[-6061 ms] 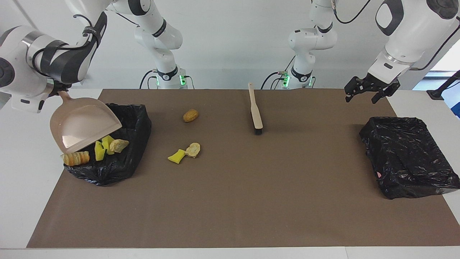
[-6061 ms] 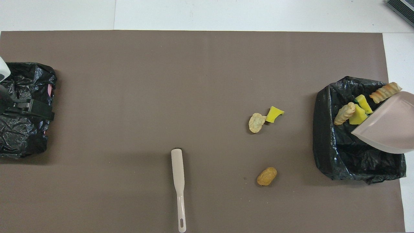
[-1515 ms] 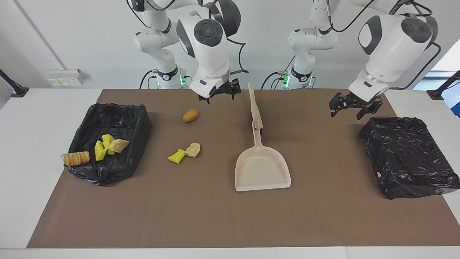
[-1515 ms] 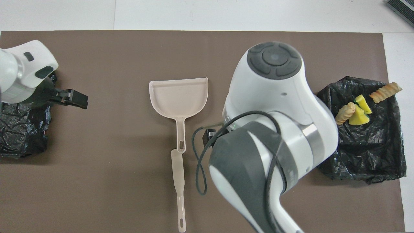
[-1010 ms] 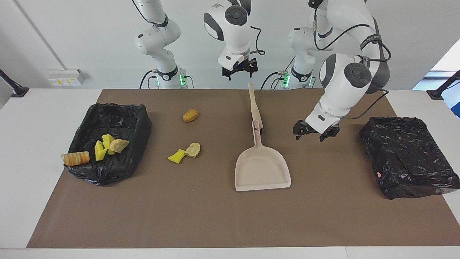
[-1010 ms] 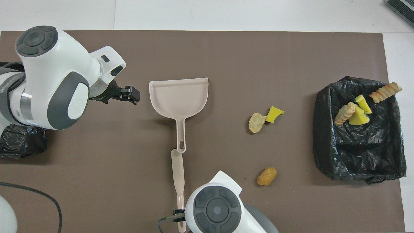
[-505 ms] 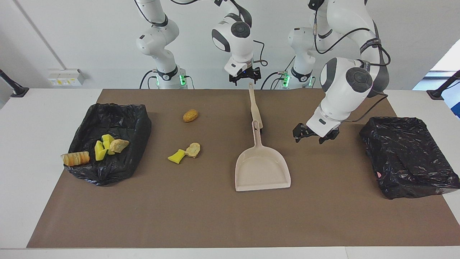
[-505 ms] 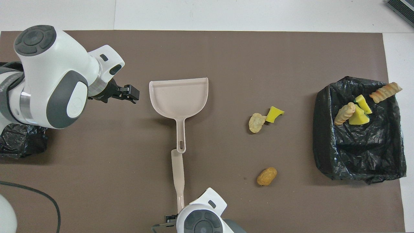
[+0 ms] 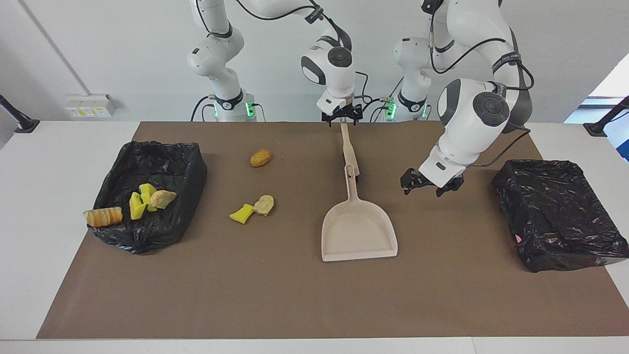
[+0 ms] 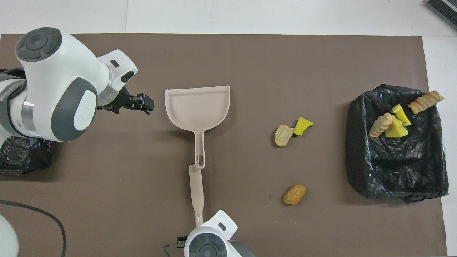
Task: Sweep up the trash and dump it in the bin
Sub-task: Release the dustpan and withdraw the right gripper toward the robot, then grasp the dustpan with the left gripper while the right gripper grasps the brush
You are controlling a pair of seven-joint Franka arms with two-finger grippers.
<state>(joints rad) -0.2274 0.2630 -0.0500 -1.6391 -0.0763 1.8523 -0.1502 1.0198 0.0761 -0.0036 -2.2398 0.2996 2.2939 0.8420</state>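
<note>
The right gripper (image 9: 342, 118) is down at the end of the hand brush's (image 9: 349, 150) handle nearest the robots, its fingers standing apart on either side of the handle tip; whether they press it yet cannot be told. The brush lies flat on the brown mat (image 9: 314, 295) with its bristle end just under the tip of the dustpan's (image 9: 358, 231) handle, and the dustpan lies flat with its mouth turned away from the robots. The left gripper (image 9: 426, 183) hangs over bare mat beside the dustpan, toward the left arm's end of the table, fingers spread wide and holding nothing. Of the trash, three scraps are loose on the mat toward the right arm's end: a brown lump (image 9: 260, 158) nearer the robots, and farther out a tan lump (image 9: 264, 204) touching a yellow sponge chunk (image 9: 241, 214). The other scraps are at the black-lined bin (image 9: 172, 162) at the right arm's end: yellow chunks (image 9: 139, 201) and a tan piece (image 9: 162, 198) inside it, and the orange-striped roll (image 9: 103, 216) resting on its outer rim. A second black-lined bin (image 9: 560, 211) sits at the left arm's end of the table
</note>
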